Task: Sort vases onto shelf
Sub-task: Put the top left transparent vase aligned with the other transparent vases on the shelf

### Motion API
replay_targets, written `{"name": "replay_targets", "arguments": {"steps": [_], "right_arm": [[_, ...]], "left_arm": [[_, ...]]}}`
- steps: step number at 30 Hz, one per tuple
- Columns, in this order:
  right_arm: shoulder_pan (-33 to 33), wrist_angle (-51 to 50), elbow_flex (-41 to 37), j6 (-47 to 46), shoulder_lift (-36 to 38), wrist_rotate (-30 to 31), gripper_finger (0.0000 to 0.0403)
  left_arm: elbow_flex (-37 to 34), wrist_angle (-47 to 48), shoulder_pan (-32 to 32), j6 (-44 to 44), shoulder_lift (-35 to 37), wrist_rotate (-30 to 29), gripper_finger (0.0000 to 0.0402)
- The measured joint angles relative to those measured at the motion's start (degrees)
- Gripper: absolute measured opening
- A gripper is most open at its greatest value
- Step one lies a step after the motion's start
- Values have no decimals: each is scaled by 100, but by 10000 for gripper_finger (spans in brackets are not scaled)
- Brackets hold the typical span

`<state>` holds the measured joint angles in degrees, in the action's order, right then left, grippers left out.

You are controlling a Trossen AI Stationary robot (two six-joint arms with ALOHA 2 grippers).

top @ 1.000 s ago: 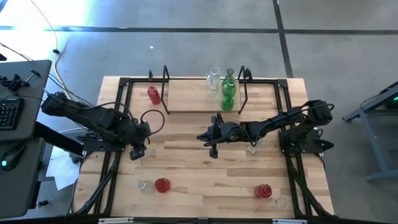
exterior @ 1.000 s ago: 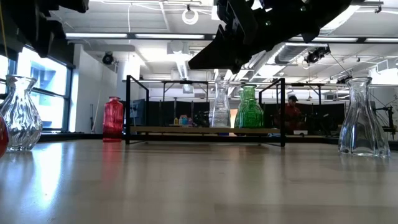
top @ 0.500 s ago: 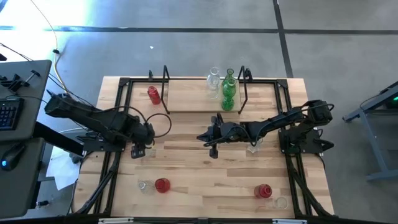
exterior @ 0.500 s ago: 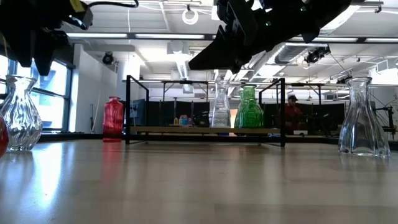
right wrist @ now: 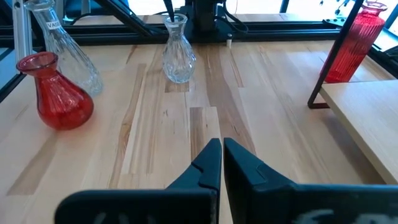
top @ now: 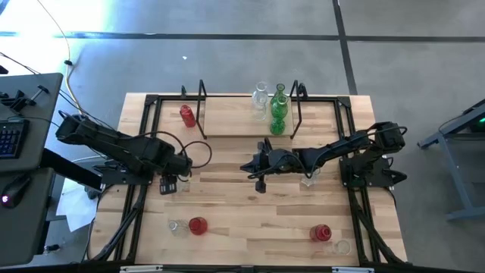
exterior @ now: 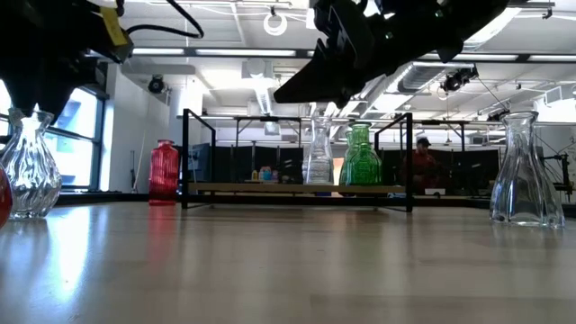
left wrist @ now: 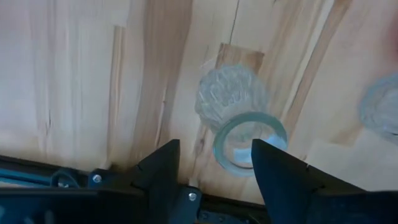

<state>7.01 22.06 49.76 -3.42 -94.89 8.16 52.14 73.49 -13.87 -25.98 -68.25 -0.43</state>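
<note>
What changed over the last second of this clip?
The left end effector moved down and now hangs open over a clear vase, fingers on either side of its mouth, not gripping. The right end effector stayed shut and still over the table's middle. The vases and shelf did not move.

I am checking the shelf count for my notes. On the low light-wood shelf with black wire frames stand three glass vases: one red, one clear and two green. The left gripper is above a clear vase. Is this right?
Not quite: only two green glass vases stand on the light-wood shelf, beside the clear glass vase, as the high view shows. The red vase is on the table, left of the shelf; the left gripper above a clear vase is as you wrote.
</note>
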Motion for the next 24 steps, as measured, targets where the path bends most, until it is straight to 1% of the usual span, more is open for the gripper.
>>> {"name": "replay_targets", "arguments": {"steps": [3, 6, 9, 13, 15, 17, 19, 24], "right_arm": [[0, -8, 0, -11, 0, 13, 0], [0, -8, 0, -12, 0, 13, 0], [0, -8, 0, -15, 0, 13, 0], [0, -8, 0, -15, 0, 11, 0], [0, -10, 0, -15, 0, 11, 0], [0, -9, 0, -15, 0, 10, 0], [0, -10, 0, -15, 0, 9, 0], [0, -19, 0, -15, 0, -11, 0]], "left_arm": [[0, -62, 0, 70, 0, 0, 165], [0, -110, 0, 172, 0, 0, 135], [0, -208, 0, 327, 0, 60, 96], [0, -286, 24, 430, 0, 255, 37], [0, -291, 82, 470, 0, 412, 13], [0, -291, 134, 474, 0, 473, 8], [0, -292, 175, 490, 0, 459, 11], [14, -316, 292, 525, 0, 243, 5]]}}
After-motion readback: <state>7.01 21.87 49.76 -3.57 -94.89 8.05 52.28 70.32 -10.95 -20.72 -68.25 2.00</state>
